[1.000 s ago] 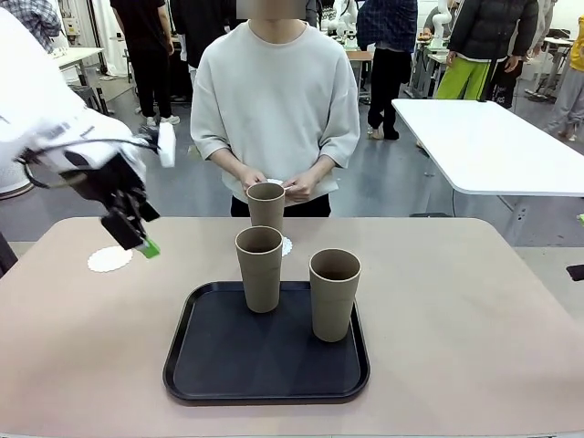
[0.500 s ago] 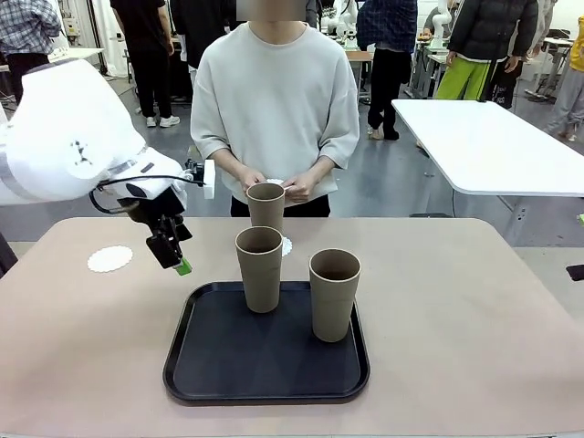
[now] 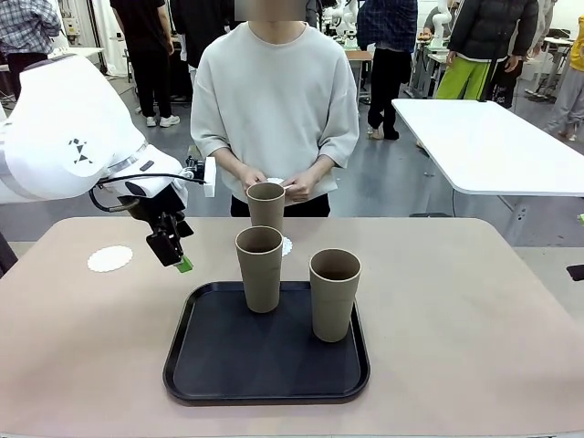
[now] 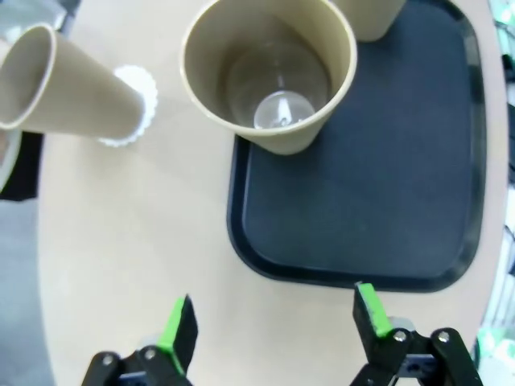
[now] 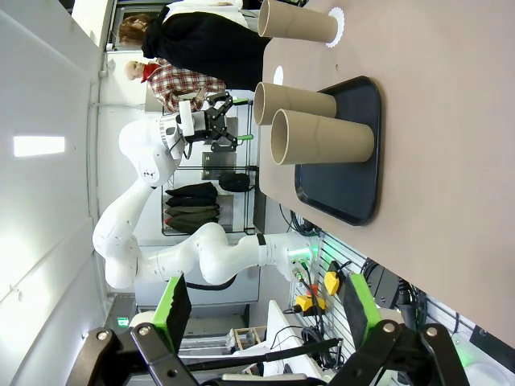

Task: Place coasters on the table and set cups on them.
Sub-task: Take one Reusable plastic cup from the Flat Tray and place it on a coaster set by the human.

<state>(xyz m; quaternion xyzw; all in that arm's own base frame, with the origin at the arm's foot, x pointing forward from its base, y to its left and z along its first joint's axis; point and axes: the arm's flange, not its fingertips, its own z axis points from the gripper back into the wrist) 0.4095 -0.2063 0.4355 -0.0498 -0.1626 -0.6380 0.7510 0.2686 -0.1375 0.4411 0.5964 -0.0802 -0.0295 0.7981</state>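
Two cups (image 3: pixel 334 292) wait on the tray (image 3: pixel 274 365) as the left gripper (image 3: pixel 178 258), released and empty, has swung from the laid coaster (image 3: pixel 109 259) toward one, probably to fetch it.

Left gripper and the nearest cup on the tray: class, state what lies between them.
Left wrist view: only bare table and the black tray's near edge lie between the left gripper and that cup.

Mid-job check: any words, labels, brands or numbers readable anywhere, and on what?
No readable text anywhere.
The cups, coasters and tray: plain, no print.
The left arm's casing: small dark marks, too small to read.
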